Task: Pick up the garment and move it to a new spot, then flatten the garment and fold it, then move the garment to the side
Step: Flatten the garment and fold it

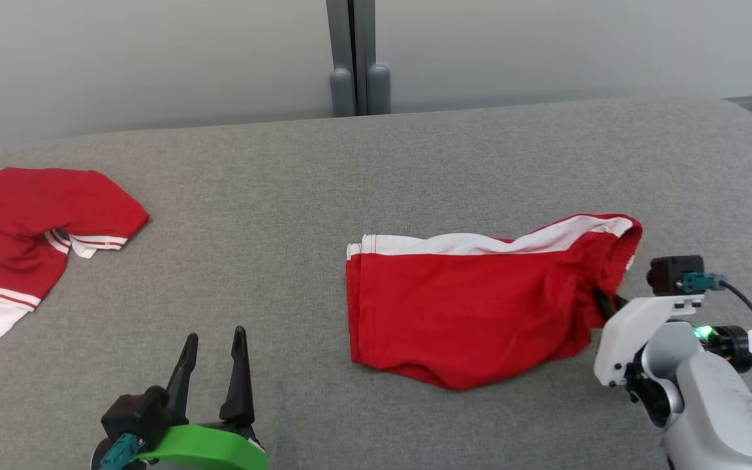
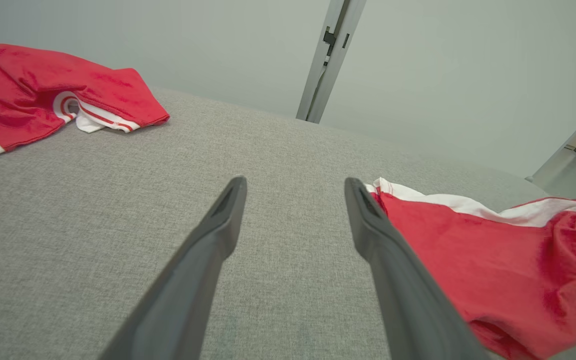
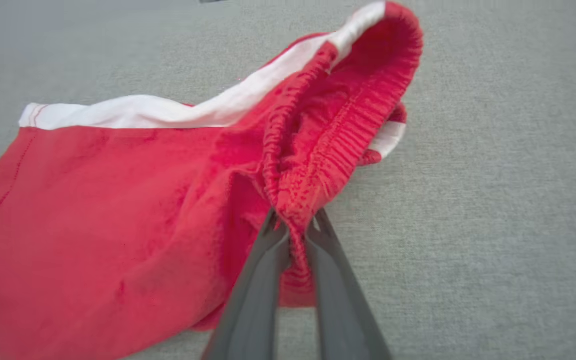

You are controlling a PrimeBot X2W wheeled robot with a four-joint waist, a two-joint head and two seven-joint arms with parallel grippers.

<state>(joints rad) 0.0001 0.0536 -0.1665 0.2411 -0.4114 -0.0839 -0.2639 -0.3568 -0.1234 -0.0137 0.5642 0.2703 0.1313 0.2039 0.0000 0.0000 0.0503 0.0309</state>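
**Item 1: red shorts (image 1: 467, 307).** They lie on the grey fabric-topped desk (image 1: 284, 176), mostly flat with some soft creases. A white stripe (image 1: 454, 243) runs along their far edge. The leg hem forms the end toward the robot's left. The elastic waistband (image 3: 328, 125) forms the opposite end, bunched and arching up in an open loop.

**Item 2: right end effector (image 1: 601, 303).** It sits at the waistband end of the shorts. The two dark fingers (image 3: 258, 290) are drawn almost together, with a gathered fold of the waistband pinched between their tips. The pale forearm trails away from the shorts toward the robot.

**Item 3: left end effector (image 1: 213, 346).** It is well apart from the shorts, off their hem end and nearer the robot. The fingers are spread wide with nothing between them, and bare desk shows in the gap. The tips do not touch the desk. A green collar (image 1: 206, 450) sits at its base.

**Item 4: red shirt (image 1: 23, 228).** It has white and red-striped trim and lies crumpled on the desk. It is well apart from the shorts, off their hem end and beyond the left end effector.

**Item 5: grey post (image 1: 356, 59).** It stands upright against a pale wall (image 1: 546, 46), behind the far edge of the desk beyond the shorts.
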